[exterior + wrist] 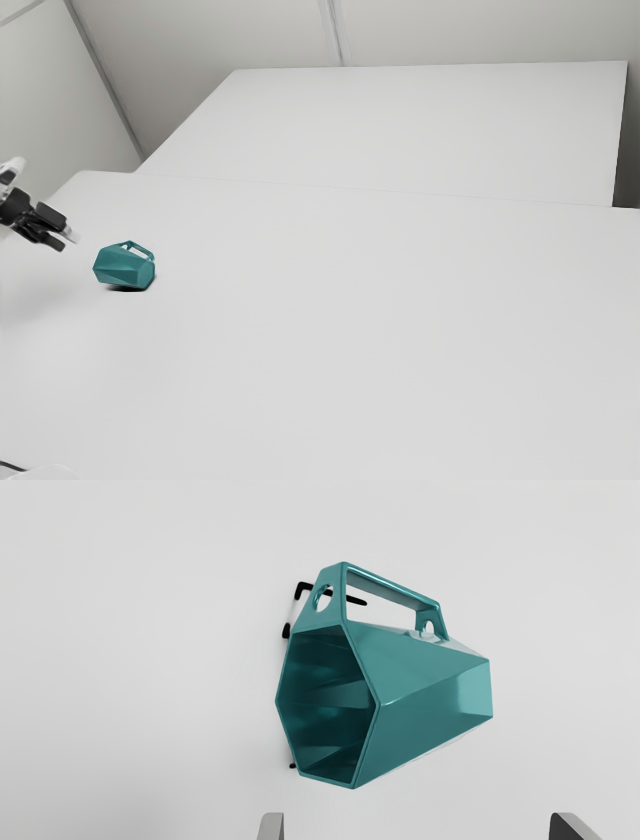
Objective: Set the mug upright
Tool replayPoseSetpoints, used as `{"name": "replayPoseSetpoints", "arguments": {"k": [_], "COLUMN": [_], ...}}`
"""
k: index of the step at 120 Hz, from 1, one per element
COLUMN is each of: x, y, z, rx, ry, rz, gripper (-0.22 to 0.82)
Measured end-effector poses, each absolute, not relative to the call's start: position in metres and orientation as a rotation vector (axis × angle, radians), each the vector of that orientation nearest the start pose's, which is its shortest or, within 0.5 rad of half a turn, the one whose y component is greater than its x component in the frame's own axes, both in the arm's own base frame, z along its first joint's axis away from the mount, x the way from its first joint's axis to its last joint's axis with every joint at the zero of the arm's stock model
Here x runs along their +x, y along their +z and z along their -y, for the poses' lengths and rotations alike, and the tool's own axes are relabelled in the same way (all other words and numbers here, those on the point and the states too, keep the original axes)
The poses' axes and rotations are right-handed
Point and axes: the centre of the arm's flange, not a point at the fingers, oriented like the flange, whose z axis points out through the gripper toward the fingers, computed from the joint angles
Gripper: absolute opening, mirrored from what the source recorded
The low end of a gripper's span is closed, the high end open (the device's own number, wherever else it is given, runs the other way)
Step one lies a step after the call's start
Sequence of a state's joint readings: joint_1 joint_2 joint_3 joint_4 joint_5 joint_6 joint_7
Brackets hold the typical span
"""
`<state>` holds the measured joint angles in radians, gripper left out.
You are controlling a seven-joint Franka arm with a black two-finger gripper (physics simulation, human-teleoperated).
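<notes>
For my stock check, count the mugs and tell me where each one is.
1. The teal mug lies on its side on the white table, toward the exterior view's left, near the open fingers but clear of them.

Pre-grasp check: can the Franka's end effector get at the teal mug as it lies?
Likely yes: the end effector is open and close to the mug, with nothing visible between them. The mug lies on its side, handle clear of the table.
</notes>
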<state>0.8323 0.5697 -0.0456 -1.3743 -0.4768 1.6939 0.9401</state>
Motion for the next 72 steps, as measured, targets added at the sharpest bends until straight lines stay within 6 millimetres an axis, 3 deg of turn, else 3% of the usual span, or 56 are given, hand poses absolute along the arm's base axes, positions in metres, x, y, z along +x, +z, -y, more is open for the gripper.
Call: {"name": "replayPoseSetpoints", "arguments": {"k": [33,72], "x": [0.514,0.517], "y": [0.349,0.310], "z": [-0.460,-0.457], "rx": [2.495,2.428], "ry": [0.416,0.441], "rz": [0.094,0.155], "gripper": [0.58,0.58]}}
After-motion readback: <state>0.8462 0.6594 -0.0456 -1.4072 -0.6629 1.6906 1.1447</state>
